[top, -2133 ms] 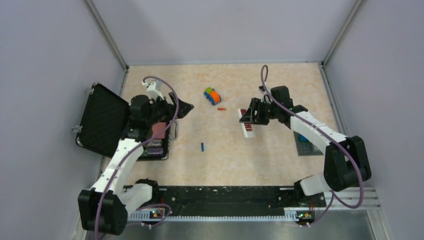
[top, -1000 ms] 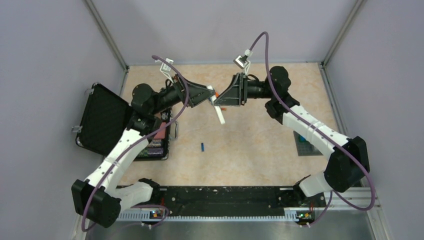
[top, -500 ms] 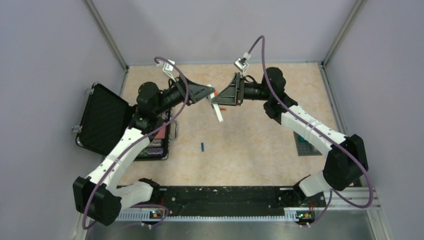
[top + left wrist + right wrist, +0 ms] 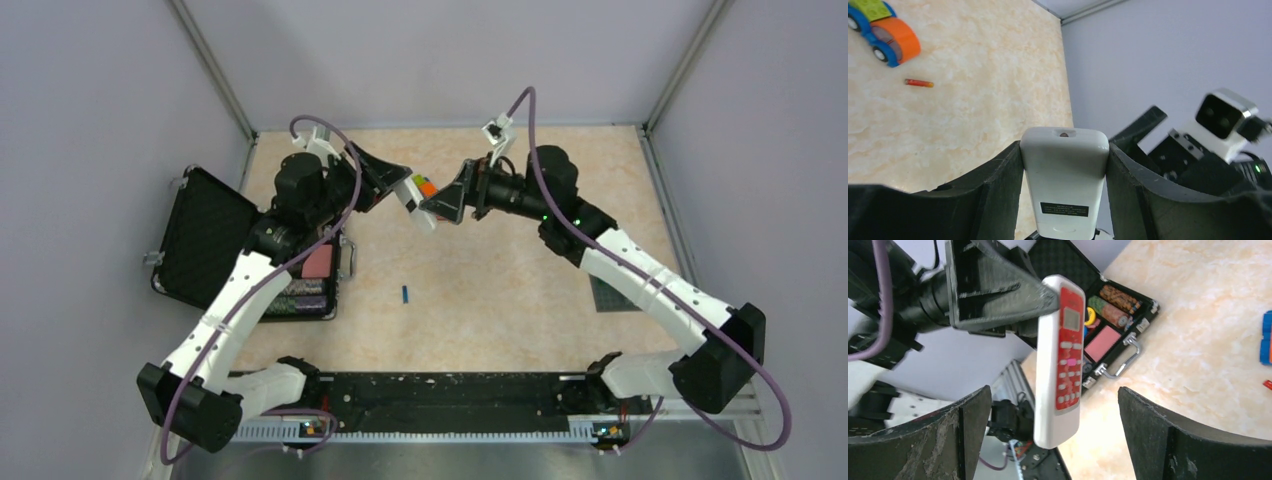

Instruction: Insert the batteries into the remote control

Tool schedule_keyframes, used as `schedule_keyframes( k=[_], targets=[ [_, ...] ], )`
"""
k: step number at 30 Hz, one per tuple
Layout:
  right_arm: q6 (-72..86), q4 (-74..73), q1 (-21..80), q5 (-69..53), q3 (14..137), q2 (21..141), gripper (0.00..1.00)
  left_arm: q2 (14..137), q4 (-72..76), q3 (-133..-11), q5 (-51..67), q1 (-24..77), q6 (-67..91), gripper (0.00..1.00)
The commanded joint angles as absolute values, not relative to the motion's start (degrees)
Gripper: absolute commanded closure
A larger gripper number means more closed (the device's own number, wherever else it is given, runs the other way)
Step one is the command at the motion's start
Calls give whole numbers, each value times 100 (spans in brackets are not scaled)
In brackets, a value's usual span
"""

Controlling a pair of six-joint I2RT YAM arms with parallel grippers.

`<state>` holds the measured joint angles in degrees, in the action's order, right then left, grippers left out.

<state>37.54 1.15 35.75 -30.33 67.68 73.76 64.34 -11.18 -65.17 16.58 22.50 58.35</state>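
Note:
The remote control (image 4: 1064, 175) is held in the air by my left gripper (image 4: 1064, 145), which is shut on its top end; its plain white back faces that camera. In the top view the remote (image 4: 417, 207) hangs between the left gripper (image 4: 403, 190) and the right gripper (image 4: 441, 204). In the right wrist view its red button face (image 4: 1066, 360) shows. My right gripper (image 4: 1055, 435) is open, jaws wide on either side of the remote's lower end, not touching it. The blue battery (image 4: 405, 293) lies on the table. The orange-red battery (image 4: 918, 83) lies near the toy car.
An orange, blue and green toy car (image 4: 883, 30) stands at the back of the table (image 4: 500, 300). An open black case (image 4: 210, 240) with small items lies at the left. A grey baseplate (image 4: 603, 292) shows under the right arm.
The right gripper has opened and let go of the remote. The left gripper now holds it alone and has drawn it slightly left. Earlier the right gripper lifted it off the table.

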Motion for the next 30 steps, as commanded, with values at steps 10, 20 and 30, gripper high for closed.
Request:
schedule_keyframes(
  k=[10, 20, 30],
  targets=[
    [1721, -1155, 5242, 57, 7765, 8063, 31, 6468, -1852, -6738, 930, 2272, 6099, 100],
    [2004, -764, 5313, 399, 7653, 8342, 66, 6389, -1951, -6637, 875, 2242, 6088, 100],
    [2290, -603, 4878, -864, 7642, 8012, 86, 5864, -1100, -6036, 1455, 2173, 4964, 17]
  ],
)
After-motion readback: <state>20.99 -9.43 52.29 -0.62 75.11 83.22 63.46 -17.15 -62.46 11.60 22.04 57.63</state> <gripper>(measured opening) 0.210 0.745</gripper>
